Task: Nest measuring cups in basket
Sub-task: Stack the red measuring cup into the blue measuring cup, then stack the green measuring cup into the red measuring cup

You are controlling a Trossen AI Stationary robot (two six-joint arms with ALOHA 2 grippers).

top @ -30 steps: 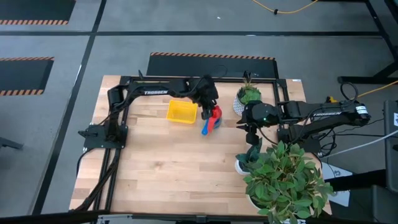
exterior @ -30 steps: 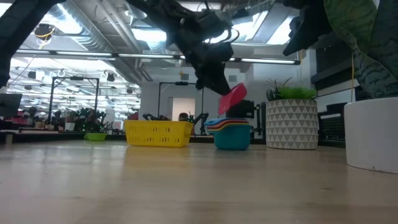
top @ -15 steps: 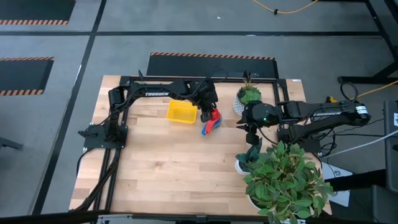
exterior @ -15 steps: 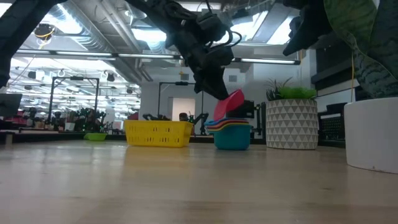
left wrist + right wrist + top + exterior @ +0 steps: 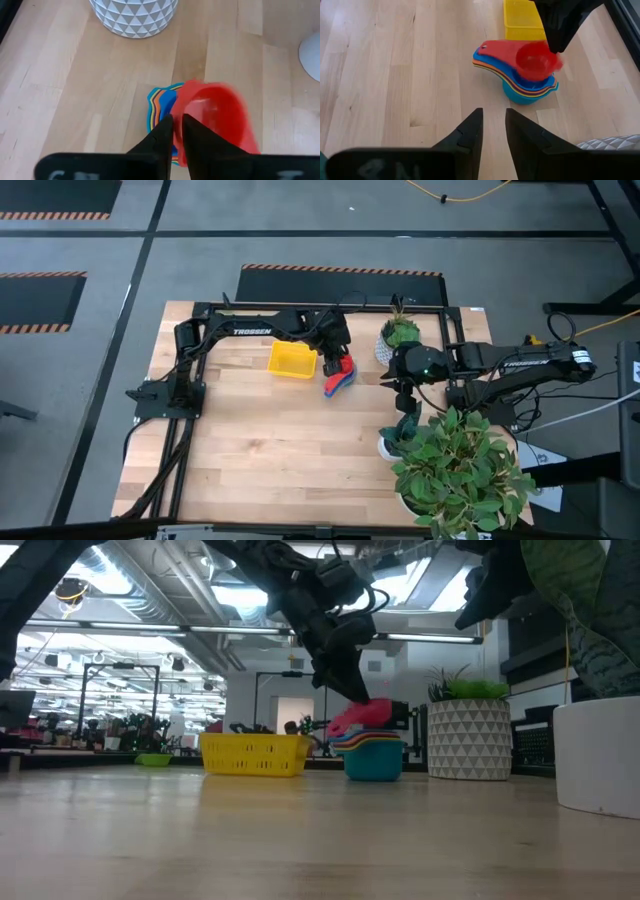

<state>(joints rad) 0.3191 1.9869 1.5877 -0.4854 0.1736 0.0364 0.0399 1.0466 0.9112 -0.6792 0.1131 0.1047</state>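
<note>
Setting the red cup point(image 5: 534, 60) down atop the nested stack point(image 5: 520, 82), the left gripper point(image 5: 173, 125) is just starting to open, the cup's rim still between its fingers; bare table point(image 5: 280, 430) is lying beside the basket point(image 5: 292, 360).

Grey floor point(image 5: 300, 220) with hazard-striped mats point(image 5: 340, 271), bright ceiling lights point(image 5: 120, 585), pale wooden table point(image 5: 280, 440)

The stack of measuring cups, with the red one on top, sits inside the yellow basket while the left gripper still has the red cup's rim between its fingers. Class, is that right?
Not quite. The stack of measuring cups, with the red cup on top, stands on the table beside the yellow basket, not inside it, as the high view shows. The left gripper does still have the red cup's rim between its fingers.
</note>
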